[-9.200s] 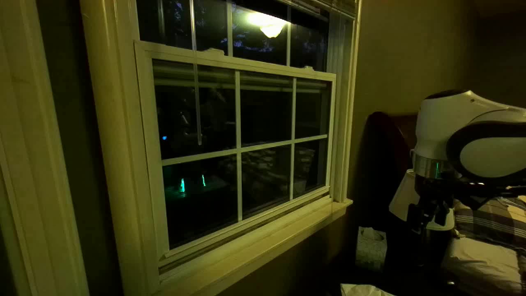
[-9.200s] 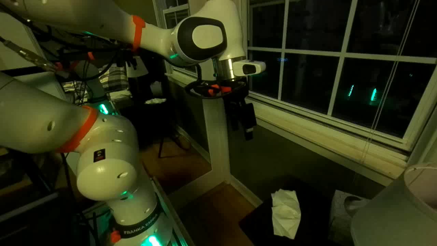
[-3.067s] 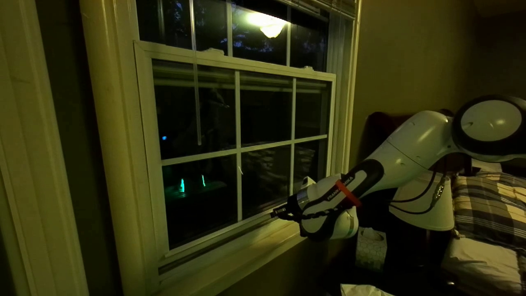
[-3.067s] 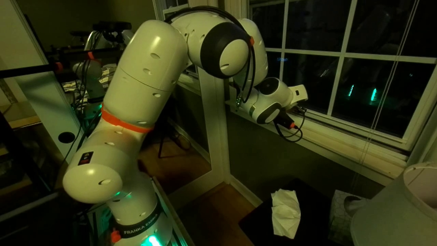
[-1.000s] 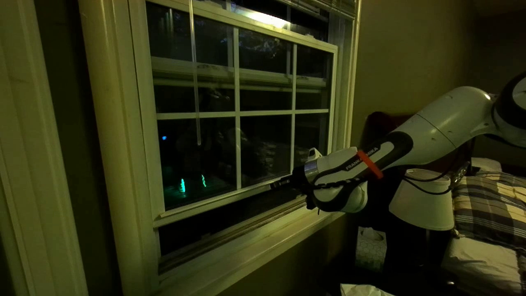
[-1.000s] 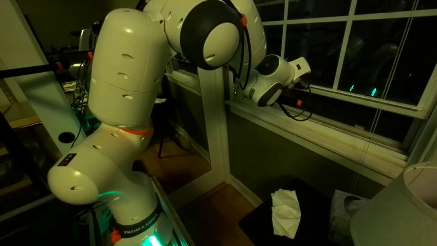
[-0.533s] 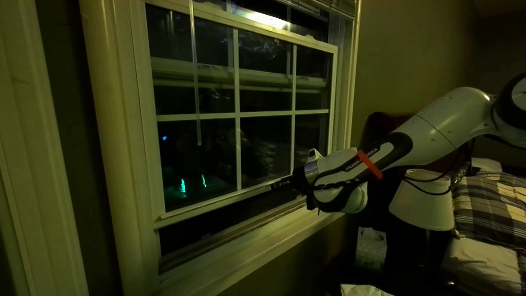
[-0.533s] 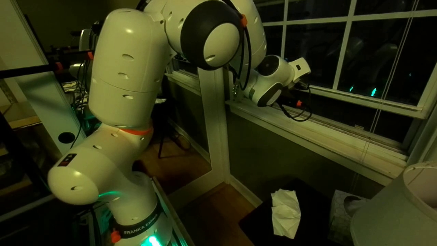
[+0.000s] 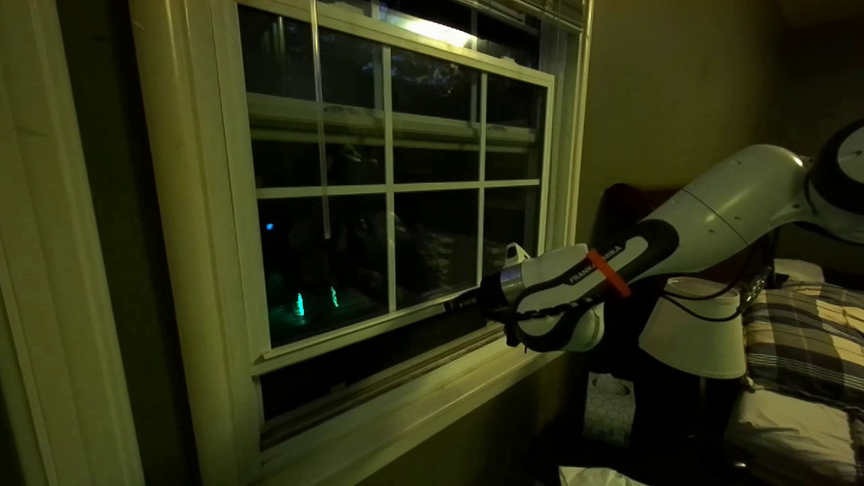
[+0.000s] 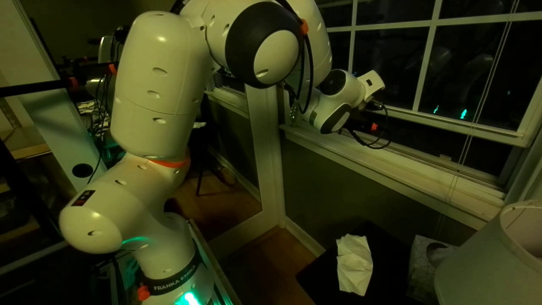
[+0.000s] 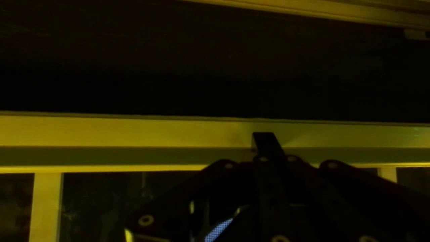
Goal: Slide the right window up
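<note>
Though perhaps short of full height, plainly lifted: at left in an exterior view, the right window [image 9: 390,188], up off the sill [image 9: 405,412], with a dark opening [image 9: 324,385] beneath the bottom rail [image 9: 337,341]. Judged well along in the task, maybe nearly done; possibly left to do, a further push upward, then a withdrawal. Just right of centre, reaching to that rail: the gripper [image 11: 267,143], together at the tips with nothing visible between, seemingly placed to push from below rather than grasp, with actual contact too dim to confirm in the wrist view. Below, from lower left toward the drab olive wall [image 9: 661,101], the sill's pale ledge, in low, greenish light. Farther right, in an exterior view: crumpled white paper [image 10: 355,264] on a dark tabletop [image 10: 389,254], a patterned tissue box [image 10: 421,262], a pale-shaded lamp [image 10: 487,258]. Slanting in from the right edge in an exterior view, the white arm [image 9: 715,196]; last, low at far right, plaid bedding [image 9: 796,358].
</note>
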You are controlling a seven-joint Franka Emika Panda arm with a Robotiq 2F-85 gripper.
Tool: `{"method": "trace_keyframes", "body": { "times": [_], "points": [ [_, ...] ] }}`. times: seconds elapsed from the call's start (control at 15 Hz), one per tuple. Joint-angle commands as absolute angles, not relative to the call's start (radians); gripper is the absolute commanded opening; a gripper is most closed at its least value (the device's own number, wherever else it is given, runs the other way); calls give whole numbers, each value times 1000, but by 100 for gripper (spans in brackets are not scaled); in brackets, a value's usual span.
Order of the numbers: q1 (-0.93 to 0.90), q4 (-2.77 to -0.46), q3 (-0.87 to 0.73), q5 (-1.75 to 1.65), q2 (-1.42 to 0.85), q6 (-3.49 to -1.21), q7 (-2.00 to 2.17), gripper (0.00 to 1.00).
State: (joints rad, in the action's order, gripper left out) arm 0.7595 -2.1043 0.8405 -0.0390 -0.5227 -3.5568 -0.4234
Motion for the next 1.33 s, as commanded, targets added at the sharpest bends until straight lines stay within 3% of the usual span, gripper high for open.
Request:
{"method": "trace_keyframes", "body": {
  "times": [0.0, 0.4, 0.73, 1.13, 1.2, 1.27],
  "points": [
    [784, -2081, 916, -95, -467, -3586, -434, 0],
    [852, -2118, 1013, -121, -429, -3586, -460, 0],
    [876, -2010, 1169, -206, -399, -3723, -474, 0],
    [919, -2071, 1172, -87, -217, -3692, -465, 0],
    [952, -2097, 1185, -57, -163, -3636, -440, 26],
    [979, -2112, 1202, -44, -130, -3595, -420, 27]
  ]
}}
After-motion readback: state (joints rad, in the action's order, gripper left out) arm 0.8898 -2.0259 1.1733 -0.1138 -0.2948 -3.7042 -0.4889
